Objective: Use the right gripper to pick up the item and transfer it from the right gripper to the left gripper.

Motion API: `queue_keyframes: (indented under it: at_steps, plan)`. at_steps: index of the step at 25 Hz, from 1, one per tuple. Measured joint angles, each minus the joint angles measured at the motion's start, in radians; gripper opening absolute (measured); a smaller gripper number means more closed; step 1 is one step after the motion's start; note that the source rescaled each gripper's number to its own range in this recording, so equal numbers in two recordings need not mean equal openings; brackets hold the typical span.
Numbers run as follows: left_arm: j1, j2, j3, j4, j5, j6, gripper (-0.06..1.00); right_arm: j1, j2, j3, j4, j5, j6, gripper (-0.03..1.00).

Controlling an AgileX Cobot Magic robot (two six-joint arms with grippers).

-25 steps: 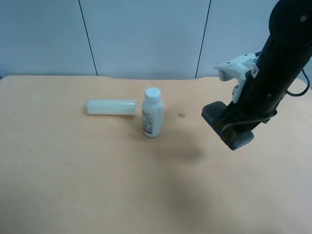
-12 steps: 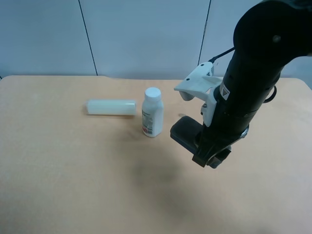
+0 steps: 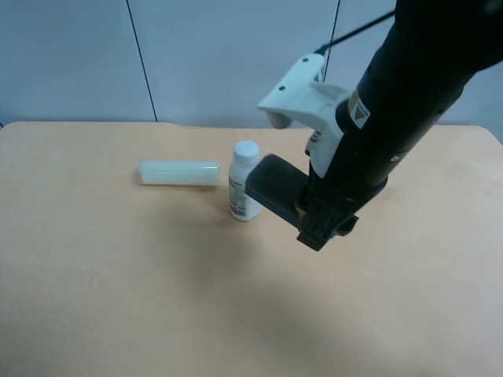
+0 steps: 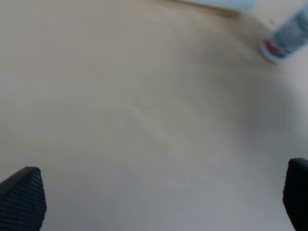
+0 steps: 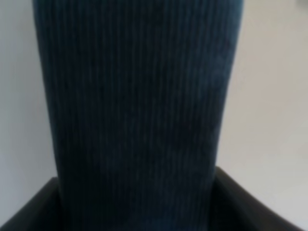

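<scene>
The item (image 3: pixel 271 187), a dark rounded block, is held above the table in my right gripper (image 3: pixel 316 225), on the thick black arm with the white bracket (image 3: pixel 297 94) at the exterior high view's right. The block's free end hangs close to the white bottle (image 3: pixel 245 182). In the right wrist view the item (image 5: pixel 139 110) fills the frame as a dark ribbed surface between the black fingers (image 5: pixel 33 211). My left gripper (image 4: pixel 159 197) is open and empty over bare table; only its two ribbed fingertips (image 4: pixel 21 197) show. It is out of the exterior high view.
A pale cream cylinder (image 3: pixel 179 172) lies on its side left of the upright bottle on the tan table (image 3: pixel 118 298). The bottle also shows in the left wrist view (image 4: pixel 288 33), blurred. A grey panelled wall stands behind the table.
The right arm has swung left across the exterior high view and risen toward the camera, carrying the block from the table's right side to beside the bottle.
</scene>
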Motion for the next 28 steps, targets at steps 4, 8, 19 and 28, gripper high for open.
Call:
queue_keyframes:
  at_steps: [4,8,19,28]
  plan:
    - [0.000,0.119,-0.047,-0.139,0.031,0.023,1.00,0.056,-0.001,-0.086,-0.055,-0.014,-0.017,0.00]
    - [0.000,0.223,-0.077,-0.299,0.037,0.074,1.00,0.095,-0.001,-0.120,-0.106,-0.038,-0.044,0.00]
    - [-0.068,0.397,-0.080,-0.629,0.036,0.163,1.00,0.196,-0.001,-0.121,-0.161,-0.163,-0.080,0.00]
    - [-0.073,0.496,-0.080,-0.734,0.035,0.237,1.00,0.196,-0.001,-0.121,-0.047,-0.295,-0.222,0.00]
